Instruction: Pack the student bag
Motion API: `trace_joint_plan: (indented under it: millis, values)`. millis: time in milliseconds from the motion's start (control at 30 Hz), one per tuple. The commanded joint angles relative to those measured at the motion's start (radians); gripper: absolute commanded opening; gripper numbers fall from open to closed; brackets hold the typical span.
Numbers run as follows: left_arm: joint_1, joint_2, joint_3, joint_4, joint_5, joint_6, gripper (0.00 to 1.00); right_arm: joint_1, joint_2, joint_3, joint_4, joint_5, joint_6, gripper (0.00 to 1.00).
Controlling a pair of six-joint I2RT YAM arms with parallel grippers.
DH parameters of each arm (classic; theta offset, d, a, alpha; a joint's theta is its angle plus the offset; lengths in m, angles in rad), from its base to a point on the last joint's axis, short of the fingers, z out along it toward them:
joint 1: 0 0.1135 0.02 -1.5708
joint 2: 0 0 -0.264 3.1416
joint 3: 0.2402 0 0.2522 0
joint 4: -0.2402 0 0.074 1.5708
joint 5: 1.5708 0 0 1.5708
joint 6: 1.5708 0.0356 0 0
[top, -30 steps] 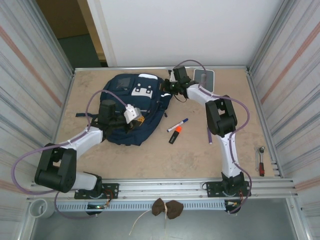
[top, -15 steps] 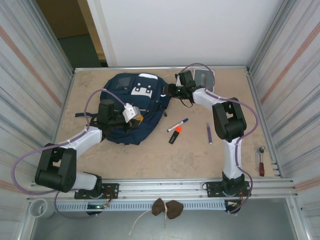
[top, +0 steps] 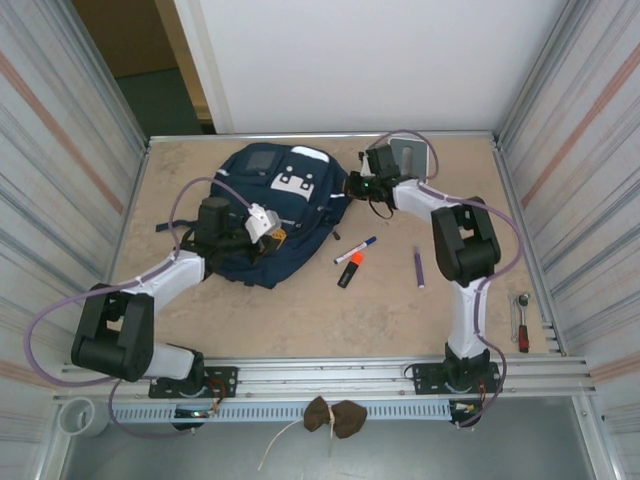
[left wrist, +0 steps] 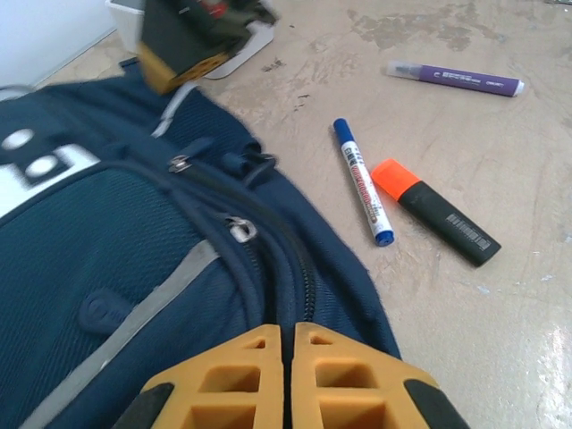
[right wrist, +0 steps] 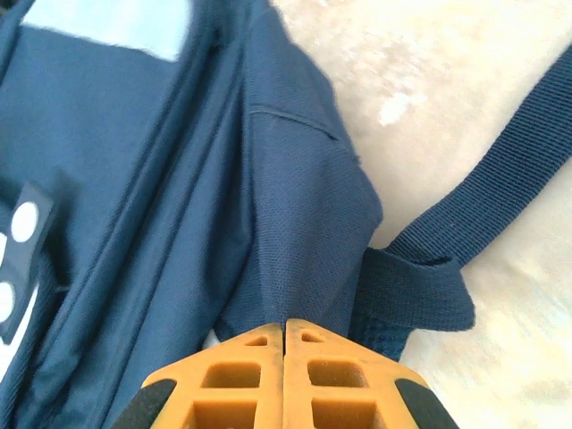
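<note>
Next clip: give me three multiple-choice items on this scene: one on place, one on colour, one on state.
1. The purple pen lies: A on the bag; B under it; C on the table, right of the highlighter.
2. The highlighter's cap is: A orange; B green; C yellow.
3. The right gripper is: A wide open; B shut on the bag; C holding the pen.
Key: C, it lies bare on the table; A, orange against a black body; B, fingers together on fabric.
</note>
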Motion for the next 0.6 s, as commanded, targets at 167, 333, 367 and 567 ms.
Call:
trace_joint_plan:
  millis: [167,333,367,567]
  values:
    - [0.076,0.020,0.065,0.042,-0.383,-0.307,0.37,0.098,-0.262,-0.329,0.137,0.036,0.095,0.00]
    - [0.068,-0.085,0.037,-0.024,-0.583,-0.529,0.66,0.191,-0.315,-0.391,0.178,0.032,0.093,0.10]
    - [0.055,-0.110,0.027,-0.035,-0.615,-0.554,0.73,0.203,-0.337,-0.396,0.165,0.045,0.069,0.14]
    - [-0.112,-0.119,0.034,-0.039,-0.840,-0.552,0.99,0.231,-0.405,-0.368,0.138,0.135,-0.091,0.41]
